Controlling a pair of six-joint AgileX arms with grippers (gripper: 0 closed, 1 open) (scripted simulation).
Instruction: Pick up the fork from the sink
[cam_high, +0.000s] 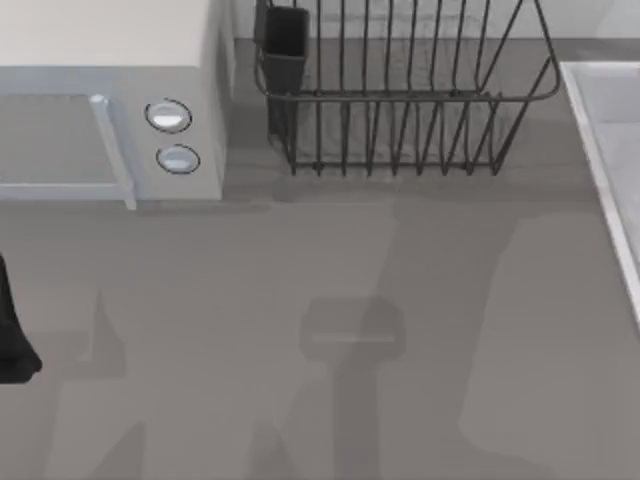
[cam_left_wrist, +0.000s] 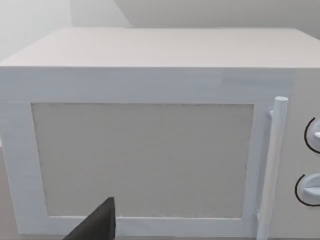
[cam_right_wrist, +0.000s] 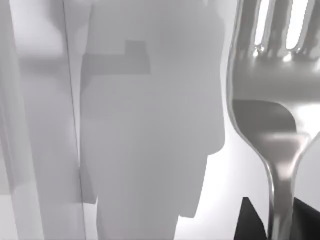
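A: Where is the fork (cam_right_wrist: 274, 125) placed, and is it held?

B: In the right wrist view it is seen very close, tines up, its neck running down between two dark finger parts of the right gripper (cam_right_wrist: 280, 220), over the pale floor of the sink (cam_high: 605, 130). The handle appears to be flanked on both sides, so it is judged to be clamped, though the contact itself is hidden at the picture's edge. In the top view the sink's raised rim is seen at the table's right edge.

A: And the left arm?

B: The left gripper (cam_left_wrist: 97, 225) is parked near the table's left edge, facing the white box with two round knobs (cam_left_wrist: 150, 150). Whether its fingers are apart cannot be told.

A: What might go wrong?

B: The smooth, slim handle could slip or swivel between the pads if it is gripped lightly or off its balance point. The tines could be knocked against the sink's rim if the lift is made sideways too early. The dark wire rack (cam_high: 400, 100) stands at the table's far edge, apart from the sink.

A: Any brand or writing?

B: None can be read on the fork, the sink or the box.
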